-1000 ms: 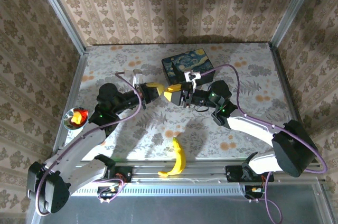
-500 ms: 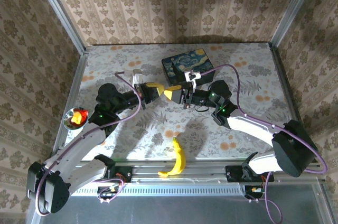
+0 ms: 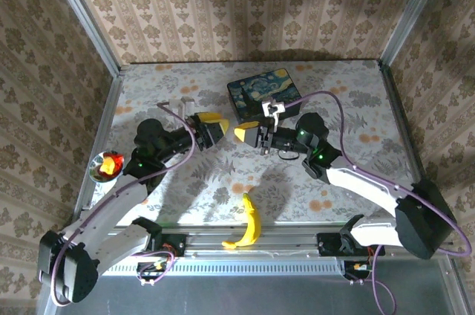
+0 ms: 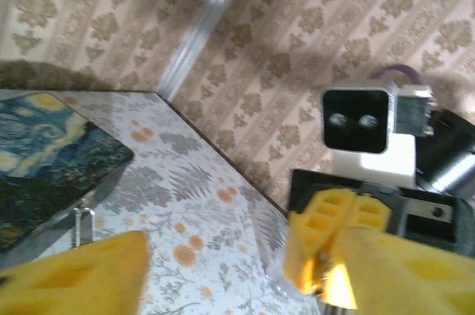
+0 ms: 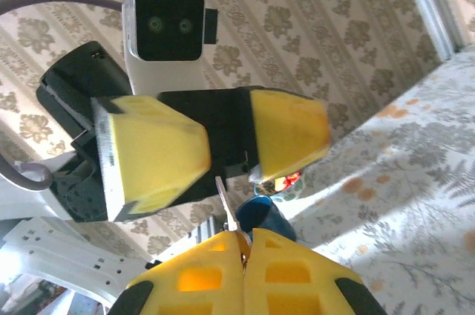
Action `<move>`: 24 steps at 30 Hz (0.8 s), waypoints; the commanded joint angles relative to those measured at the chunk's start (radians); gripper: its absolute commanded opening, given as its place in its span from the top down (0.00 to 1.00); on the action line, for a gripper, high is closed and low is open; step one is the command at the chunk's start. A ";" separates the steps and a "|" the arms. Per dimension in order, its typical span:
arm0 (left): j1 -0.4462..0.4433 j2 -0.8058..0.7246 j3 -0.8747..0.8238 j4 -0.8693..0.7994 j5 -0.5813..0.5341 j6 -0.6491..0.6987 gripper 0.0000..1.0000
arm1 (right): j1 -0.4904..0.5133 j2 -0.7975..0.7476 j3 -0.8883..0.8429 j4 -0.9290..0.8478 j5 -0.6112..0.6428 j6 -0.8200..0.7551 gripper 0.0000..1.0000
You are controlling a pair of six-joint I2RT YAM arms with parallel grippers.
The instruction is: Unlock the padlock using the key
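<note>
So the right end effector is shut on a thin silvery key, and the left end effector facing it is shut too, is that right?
Not quite. The left end effector is open, not shut: the right wrist view shows its yellow fingers spread well apart. The rest holds: the right end effector is shut on the thin silvery key, whose blade sticks out from between its closed tips.

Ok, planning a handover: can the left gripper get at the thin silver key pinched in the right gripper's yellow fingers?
Probably yes: the left gripper stands open facing the shut right gripper, nothing between them, and the thin silver key pokes out towards it.
</note>
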 commanded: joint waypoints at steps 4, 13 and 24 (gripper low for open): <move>-0.003 -0.056 0.041 -0.189 -0.230 0.090 0.00 | -0.019 -0.169 -0.014 -0.376 0.265 -0.105 1.00; -0.067 0.059 0.122 -0.451 -0.528 0.181 0.00 | -0.199 -0.324 0.003 -0.728 0.568 -0.153 1.00; -0.070 0.253 0.163 -0.430 -0.589 0.159 0.00 | -0.462 -0.211 -0.006 -0.669 0.515 -0.143 1.00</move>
